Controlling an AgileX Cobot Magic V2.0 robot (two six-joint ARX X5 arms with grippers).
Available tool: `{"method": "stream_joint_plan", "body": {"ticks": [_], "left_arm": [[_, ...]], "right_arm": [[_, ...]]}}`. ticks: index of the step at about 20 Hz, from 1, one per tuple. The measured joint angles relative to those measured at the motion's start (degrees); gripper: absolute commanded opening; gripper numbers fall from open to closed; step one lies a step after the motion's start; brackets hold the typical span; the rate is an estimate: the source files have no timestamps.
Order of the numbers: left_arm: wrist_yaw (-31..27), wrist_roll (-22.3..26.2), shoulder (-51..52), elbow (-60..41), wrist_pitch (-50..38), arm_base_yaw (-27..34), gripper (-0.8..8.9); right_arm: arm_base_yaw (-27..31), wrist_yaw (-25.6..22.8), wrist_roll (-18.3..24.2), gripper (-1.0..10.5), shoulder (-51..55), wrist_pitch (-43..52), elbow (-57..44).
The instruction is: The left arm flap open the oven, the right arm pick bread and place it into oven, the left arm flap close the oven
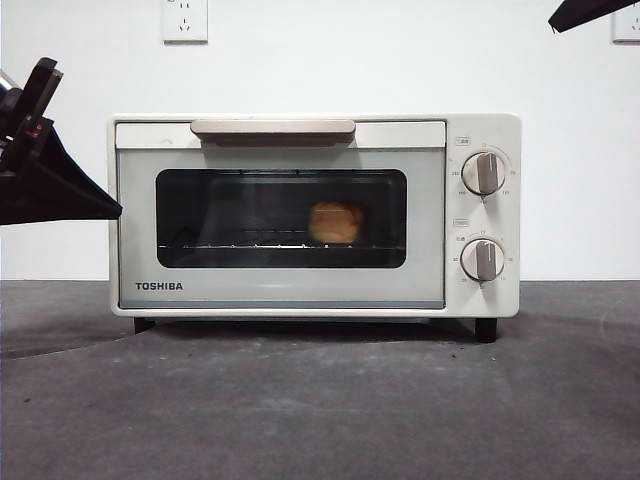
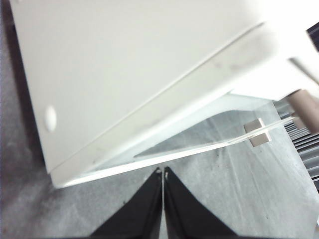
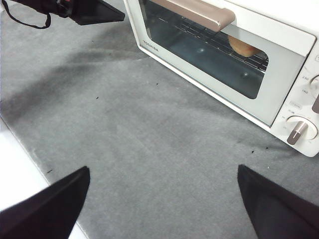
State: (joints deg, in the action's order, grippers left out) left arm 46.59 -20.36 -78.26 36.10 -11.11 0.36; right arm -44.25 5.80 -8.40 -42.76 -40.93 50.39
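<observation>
The cream-white TOSHIBA oven (image 1: 280, 290) stands mid-table with its glass door closed under the beige handle (image 1: 272, 128). The golden bread (image 1: 335, 222) lies on the rack inside, right of centre behind the window, and the right wrist view also shows the bread (image 3: 244, 48) through the glass. My left gripper (image 1: 105, 208) hovers just beside the oven's left wall, jaws shut together and empty; in its own view the left gripper (image 2: 163, 172) points at the oven's (image 2: 124, 74) front corner. My right gripper (image 3: 163, 169) is open and empty, held back from the oven (image 3: 294, 35), only a dark tip (image 1: 555, 20) at the top right.
Two round knobs (image 1: 484, 172) sit on the oven's right panel. A grey mat (image 1: 320, 400) covers the table in front of the oven. Its edge meets a white surface (image 3: 15, 164) near the right arm. A wall socket (image 1: 185, 18) is behind.
</observation>
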Motion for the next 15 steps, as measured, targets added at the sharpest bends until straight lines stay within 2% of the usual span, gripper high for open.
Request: {"method": "stream_joint_plan", "body": {"ticks": [6,10,15], "left_arm": [[-2.0,0.4,6.0,0.0,4.9,-1.5,0.13],[-7.3,2.4,13.2,0.1,10.2,-3.5,0.13],[-15.0,6.8,23.1,3.0,21.7,-6.8,0.13]], "right_arm": [[0.0,-2.3,0.0,4.7,0.0,0.4,0.0],[0.0,-2.6,0.0,4.7,0.0,1.5,0.0],[0.0,-2.8,0.0,4.7,0.0,2.5,0.0]]}}
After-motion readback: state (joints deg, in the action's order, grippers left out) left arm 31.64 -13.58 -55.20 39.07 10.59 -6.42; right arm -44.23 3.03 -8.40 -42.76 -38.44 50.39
